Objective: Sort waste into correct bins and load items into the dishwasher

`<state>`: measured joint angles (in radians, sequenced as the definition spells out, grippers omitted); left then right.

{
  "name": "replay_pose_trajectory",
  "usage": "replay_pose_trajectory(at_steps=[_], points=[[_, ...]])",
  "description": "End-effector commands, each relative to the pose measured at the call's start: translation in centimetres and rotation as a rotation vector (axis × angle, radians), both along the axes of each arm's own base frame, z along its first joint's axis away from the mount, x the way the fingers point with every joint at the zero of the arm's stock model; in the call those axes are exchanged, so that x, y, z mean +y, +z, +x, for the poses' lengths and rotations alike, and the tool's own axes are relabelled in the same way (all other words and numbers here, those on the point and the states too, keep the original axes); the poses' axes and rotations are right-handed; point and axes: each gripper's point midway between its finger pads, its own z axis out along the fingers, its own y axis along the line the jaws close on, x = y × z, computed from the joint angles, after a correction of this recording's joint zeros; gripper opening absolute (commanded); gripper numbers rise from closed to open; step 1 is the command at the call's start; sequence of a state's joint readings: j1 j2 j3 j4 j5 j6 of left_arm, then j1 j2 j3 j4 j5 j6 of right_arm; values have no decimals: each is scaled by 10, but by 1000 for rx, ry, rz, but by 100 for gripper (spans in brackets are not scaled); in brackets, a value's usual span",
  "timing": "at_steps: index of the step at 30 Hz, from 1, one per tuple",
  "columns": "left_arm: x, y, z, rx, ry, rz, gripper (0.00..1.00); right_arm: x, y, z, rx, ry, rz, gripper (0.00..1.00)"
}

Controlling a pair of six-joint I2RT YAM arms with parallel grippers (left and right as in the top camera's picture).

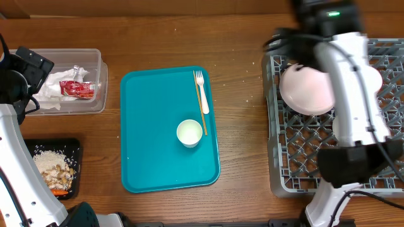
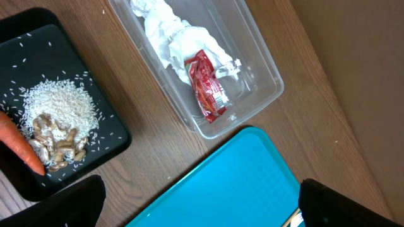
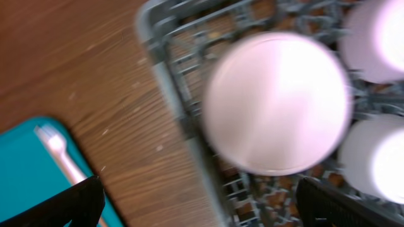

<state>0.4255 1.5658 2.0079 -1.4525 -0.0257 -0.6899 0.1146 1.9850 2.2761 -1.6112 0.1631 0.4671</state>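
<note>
The right arm (image 1: 353, 94), jaws wide and empty, hangs over the single pale-pink plate (image 3: 276, 104) in the grey rack (image 1: 303, 148); a careless withdrawal could knock it against two bowls (image 3: 379, 34) alongside. One cup (image 1: 189, 133) and one fork (image 1: 201, 94) wait on the teal tray (image 1: 151, 126); left jaws gape empty above the desk (image 1: 246, 139).
</note>
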Motion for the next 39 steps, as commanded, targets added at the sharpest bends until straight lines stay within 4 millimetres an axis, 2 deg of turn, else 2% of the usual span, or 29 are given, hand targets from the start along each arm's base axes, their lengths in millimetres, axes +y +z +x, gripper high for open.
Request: replay_pose_trajectory(at_steps=[1,3,5,7,11,15,17,20,25,28,31,34,39], points=[[-5,1,2,-16,-3,-33,100,-34,17,-1,-48,-91,58,100],[-15,0,6,-33,-37,-81,100,-57,17,-1,-54,-146,57,100],[-31,-4,2,-21,-77,-157,100,-69,18,-2,-58,-175,56,100],[-62,-5,1,-23,-221,-265,100,-81,18,-3,-60,-203,55,100],[-114,-11,-5,14,-509,-342,100,-85,18,-4,-60,-213,55,100],[-176,-37,-24,165,-814,-331,100,-85,18,-4,-60,-214,54,100],[-203,-67,-31,288,-885,-277,100,-85,18,-4,-60,-213,55,100],[-212,-104,-28,395,-831,-188,100,-85,18,-4,-60,-214,54,100],[-258,-174,-42,513,-929,-190,100,-85,18,-4,-60,-213,55,100],[-271,-204,-45,542,-957,-187,100,-85,18,-4,-60,-214,54,100],[-279,-232,-45,564,-981,-182,100,-85,18,-4,-60,-214,54,100],[-284,-265,-46,624,-988,-186,92,-85,18,-4,-61,-213,55,100],[-278,-294,-51,736,-936,-184,84,-85,18,-4,-60,-214,54,100]])
